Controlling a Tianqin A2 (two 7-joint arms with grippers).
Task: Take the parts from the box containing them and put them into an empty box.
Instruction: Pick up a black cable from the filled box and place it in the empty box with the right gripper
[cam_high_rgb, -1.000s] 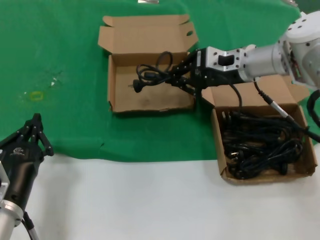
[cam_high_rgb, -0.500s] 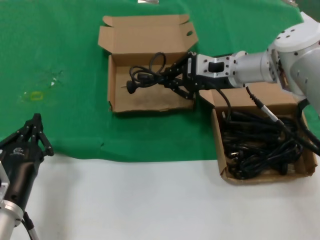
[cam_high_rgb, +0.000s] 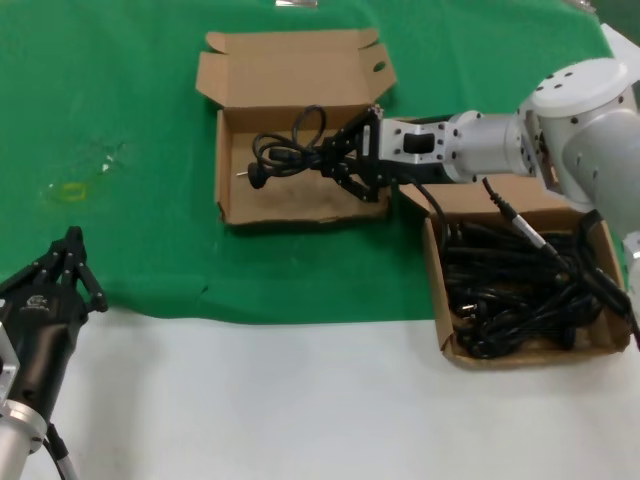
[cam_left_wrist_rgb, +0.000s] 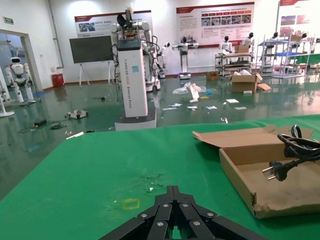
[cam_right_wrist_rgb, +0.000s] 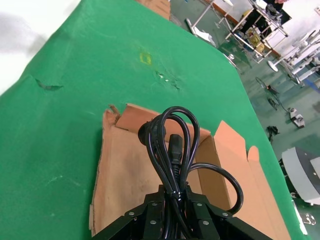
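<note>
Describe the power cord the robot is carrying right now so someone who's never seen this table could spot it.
On the green cloth, find the cardboard box farther from the robot. Over it the right gripper holds a black looped power cord; unlike the cords heaped in the other box, it hangs alone in the air.

We've got green cloth (cam_high_rgb: 130, 90) under and around both sets of jaws. White tabletop (cam_high_rgb: 300, 400) runs behind the left gripper (cam_high_rgb: 72, 240) jaws. A yellow square mark (cam_high_rgb: 72, 190) sits on the cloth just ahead of those jaws, with a scuffed whitish patch (cam_high_rgb: 108, 160) a bit beyond it. Both are well apart from the right gripper (cam_high_rgb: 325, 165) jaws, out past their tips. We see a small tear (cam_high_rgb: 205, 290) in the cloth edge between the two sets of jaws. Far beyond the left jaws, past the cloth: glossy green floor (cam_left_wrist_rgb: 75, 135), white kiosk column (cam_left_wrist_rgb: 132, 75), dark screen on a stand (cam_left_wrist_rgb: 90, 49), wall posters (cam_left_wrist_rgb: 215, 22), white humanoid (cam_left_wrist_rgb: 17, 72), red bin (cam_left_wrist_rgb: 57, 80), shelving racks (cam_left_wrist_rgb: 285, 60).
</note>
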